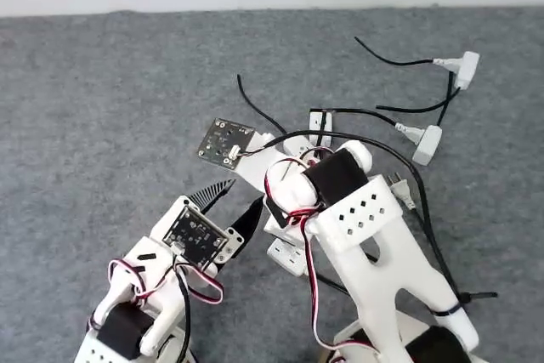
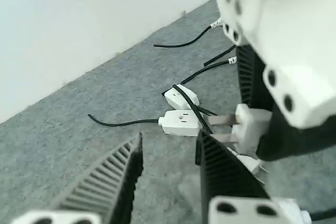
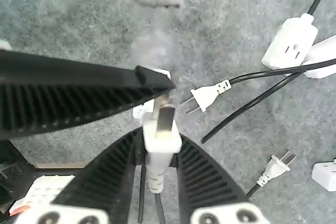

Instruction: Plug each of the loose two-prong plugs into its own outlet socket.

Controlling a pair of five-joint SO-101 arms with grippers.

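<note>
The held plug [image 3: 157,135] sits above the tabletop [image 1: 102,108], pinched by its white body in the right gripper [image 3: 156,109], with both prongs sticking out past the jaws. In the left wrist view those prongs only seem close to a white outlet socket [image 2: 180,123], which lies on the tabletop well below them, and a black cable [image 2: 191,108] lies across that socket.

The push should probably run straight along the prongs, level with the slots. The socket lies loose and would likely slide away. The left gripper [image 2: 170,140], jaws spread and empty, would first have to come down to it to brace it.

The left wrist view gives the prongs side-on, which the right wrist view lacks. The right wrist view gives the grip itself, plus two loose plugs [image 3: 207,97] [image 3: 275,167] lying on the tabletop. The high view adds two further sockets [image 1: 427,144] [image 1: 463,65] well off to the far side.
</note>
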